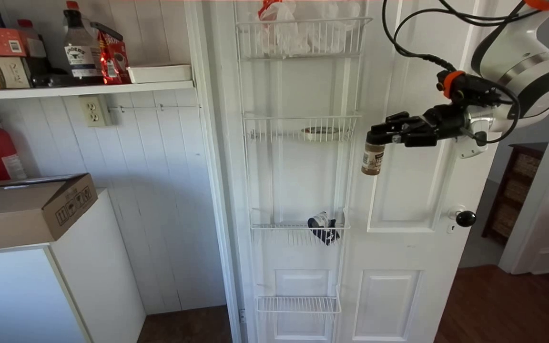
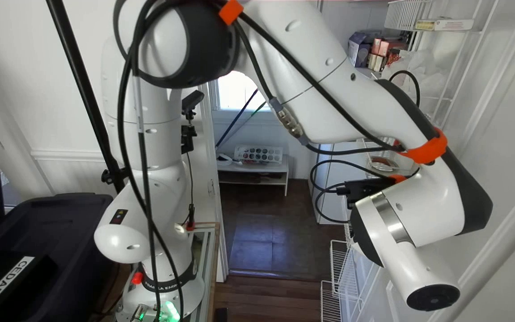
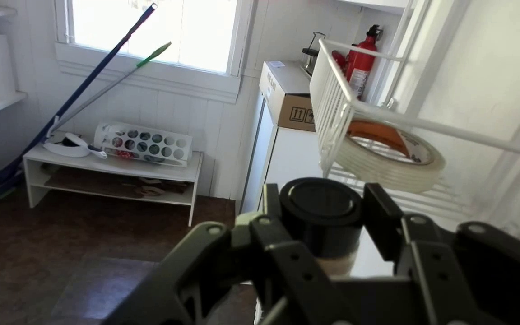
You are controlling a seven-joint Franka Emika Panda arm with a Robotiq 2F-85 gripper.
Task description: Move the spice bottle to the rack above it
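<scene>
One black tool (image 3: 324,205) grips the spice bottle (image 1: 372,161) by its cap (image 3: 321,203), two fingers (image 3: 379,212) pressed to opposite sides and parted no wider than the cap itself. The bottle hangs nearly upright, right of centre in an exterior view, in front of the panelled white door (image 1: 408,200) and resting on nothing. In the wrist view its cap shows just below the middle of the frame and to the right.

The step in hand looks to be the carry: grasp made, placing not yet done. The likely goal is the rack (image 3: 339,74) with the roll of tape (image 3: 391,174) in it, upper right of the wrist view, though other tiers (image 1: 298,304) look alike. The next move probably calls for a lift until the bottle's base clears the rack's front rim, then a shift over the rack and a straight lowering into the space beside the tape. Set down leaning on the tape or across a gap in the wires, so slim a base might tip.

The cap is smooth, round and black, with a ringed top; the body is a straight tan-brown cylinder, glass or plastic I cannot tell, wrapped in a label too small to read. Thin white wire makes up the rack, with close upright bars along its side. The tape is a thick ring, pale and faintly glossy outside, orange-brown within.
</scene>
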